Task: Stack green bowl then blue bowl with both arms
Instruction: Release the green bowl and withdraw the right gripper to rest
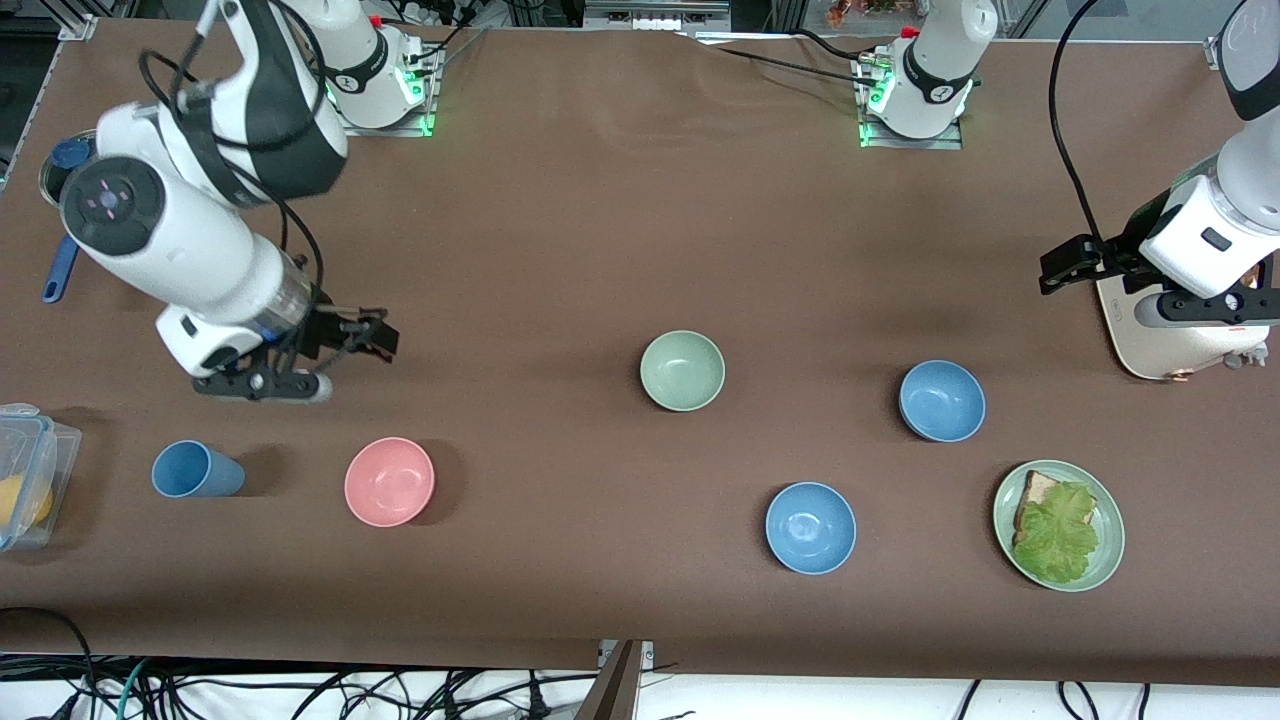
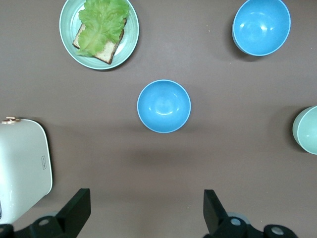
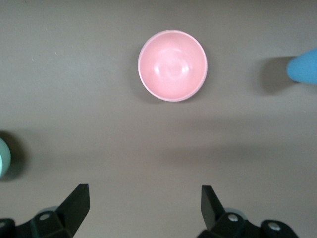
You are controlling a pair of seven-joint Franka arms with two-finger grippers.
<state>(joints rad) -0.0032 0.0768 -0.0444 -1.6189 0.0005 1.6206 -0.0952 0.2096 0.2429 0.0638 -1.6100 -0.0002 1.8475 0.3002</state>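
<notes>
The pale green bowl (image 1: 682, 370) sits upright and empty near the table's middle; its edge shows in the left wrist view (image 2: 308, 130) and the right wrist view (image 3: 2, 158). The muted blue bowl (image 1: 942, 400) stands beside it toward the left arm's end, and is centred in the left wrist view (image 2: 163, 106). My left gripper (image 1: 1065, 268) is open and empty over bare table (image 2: 146, 194) next to a white appliance. My right gripper (image 1: 370, 336) is open and empty over bare table (image 3: 143, 189) near the pink bowl (image 1: 389, 481).
A brighter sky-blue bowl (image 1: 810, 527) and a green plate (image 1: 1108, 560) with bread and lettuce lie nearer the front camera. A white appliance (image 1: 1165, 335) stands at the left arm's end. A blue cup (image 1: 196, 470) and a plastic container (image 1: 25, 475) are at the right arm's end.
</notes>
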